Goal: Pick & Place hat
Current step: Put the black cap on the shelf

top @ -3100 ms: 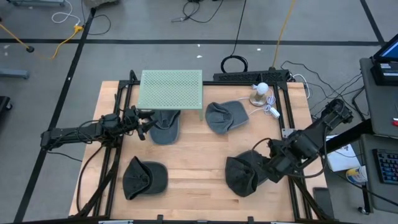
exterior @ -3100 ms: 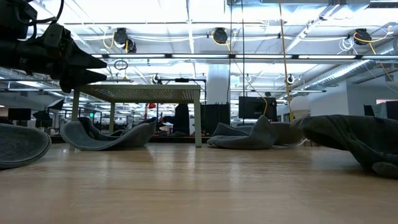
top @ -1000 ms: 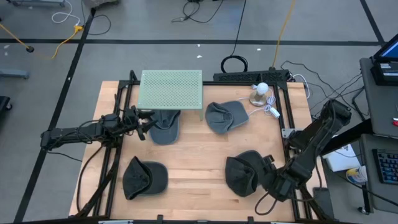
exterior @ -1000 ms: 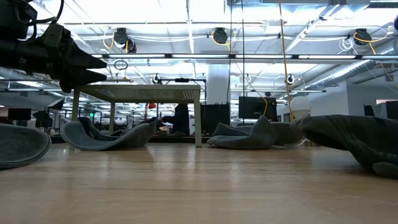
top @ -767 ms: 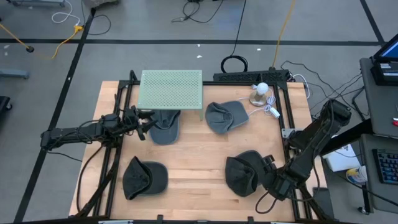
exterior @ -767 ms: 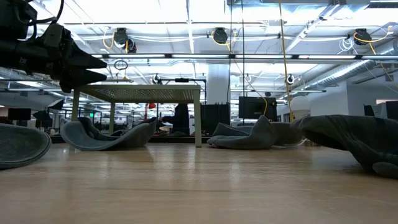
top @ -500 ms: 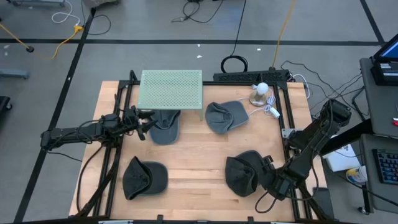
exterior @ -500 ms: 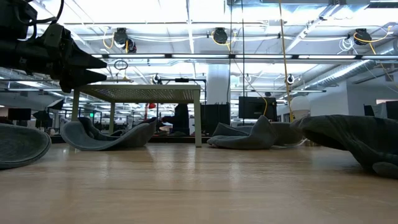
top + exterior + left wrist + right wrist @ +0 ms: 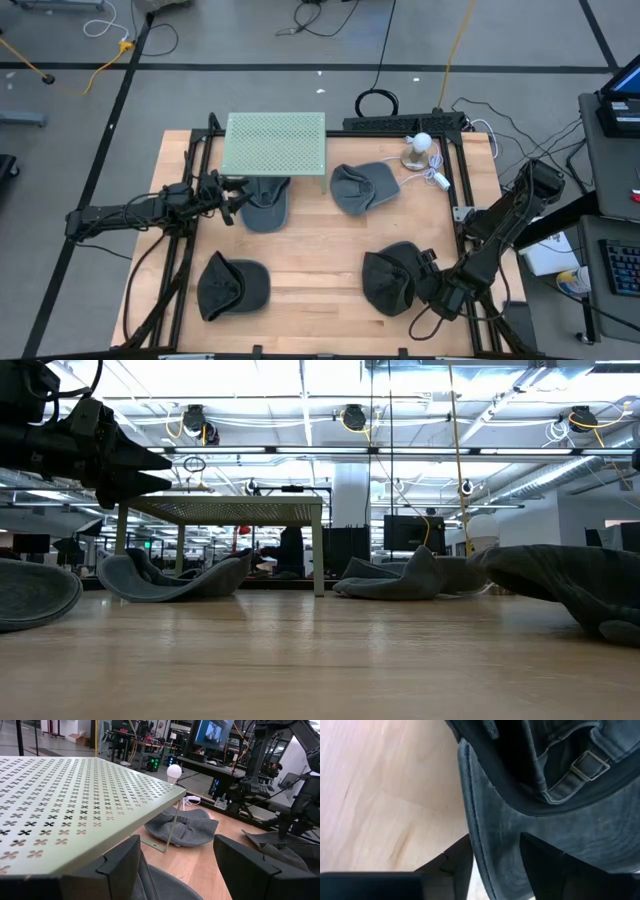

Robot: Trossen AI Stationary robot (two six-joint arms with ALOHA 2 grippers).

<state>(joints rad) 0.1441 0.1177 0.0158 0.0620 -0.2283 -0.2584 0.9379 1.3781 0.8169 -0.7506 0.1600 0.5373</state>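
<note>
The right end effector (image 9: 432, 283) is sitting low at the edge of a dark hat (image 9: 392, 279), the one on the wooden counter (image 9: 320, 250) well away from the green rack (image 9: 276, 142), toward the near right corner. In the right wrist view its two fingers (image 9: 455, 862) are apart, with the hat's brim (image 9: 482, 845) lying between them, so it is not pinching the cloth yet. The hat is lying flat on the counter, so the picking-up part is only starting and the putting-down part is all left to do. The left end effector (image 9: 228, 193) is waiting just beside the green rack, on its left side, with its fingers (image 9: 120, 862) apart and nothing in them. A second hat (image 9: 265, 203) is lying half under the rack, right next to that waiting arm. A third hat (image 9: 362, 186) is sitting just to the right of the rack, and a fourth hat (image 9: 230, 284) is lying well below the rack near the front. I think closing on the brim is the next thing, then lifting.
</note>
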